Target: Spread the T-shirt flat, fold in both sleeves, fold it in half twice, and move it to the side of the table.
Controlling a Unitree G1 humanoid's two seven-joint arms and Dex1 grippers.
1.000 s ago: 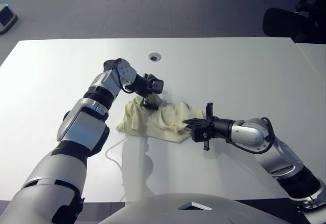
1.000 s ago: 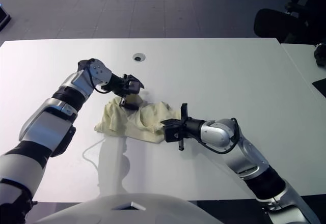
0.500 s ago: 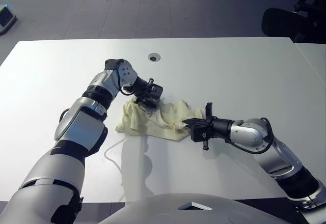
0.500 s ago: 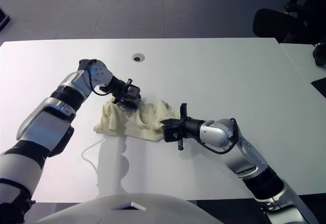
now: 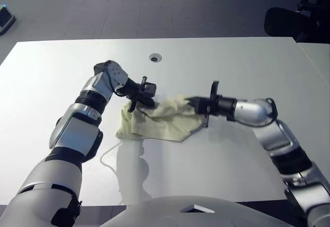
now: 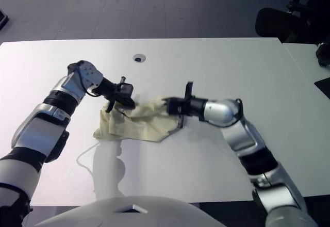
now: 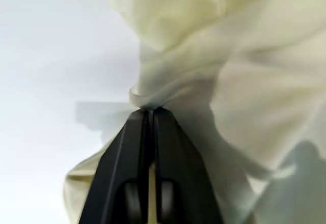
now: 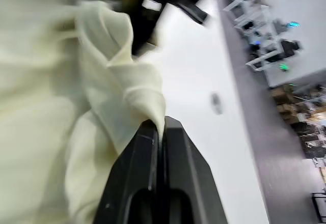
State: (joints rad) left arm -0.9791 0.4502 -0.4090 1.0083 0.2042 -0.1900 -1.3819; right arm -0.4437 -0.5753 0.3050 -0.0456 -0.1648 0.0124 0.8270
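- The white table [image 5: 242, 62] carries the whole job; the side of it, where the folded shirt is meant to end up, is well apart from where the cloth lies now
- The pale yellow T-shirt [image 5: 160, 123] lies crumpled near the middle of the table, between the two arms, bunched and creased, with no sleeve laid out that I can pick out
- Judging by that, the step in hand is the first one, spreading the shirt flat; no fold looks begun
- The left gripper [image 7: 147, 112] is clamped on a twisted pinch of fabric at the shirt's left upper edge, its fingers pressed together on the cloth
- The right gripper [image 8: 159, 126] is likewise closed on a fold of fabric at the shirt's right upper edge, held a little above the table
- The next move probably calls for drawing the two pinches apart and lifting enough for the body to hang free, then laying it down smooth
- A thin shadow of the arm's cable [image 5: 109, 153] falls on the table just beside the shirt's near left corner
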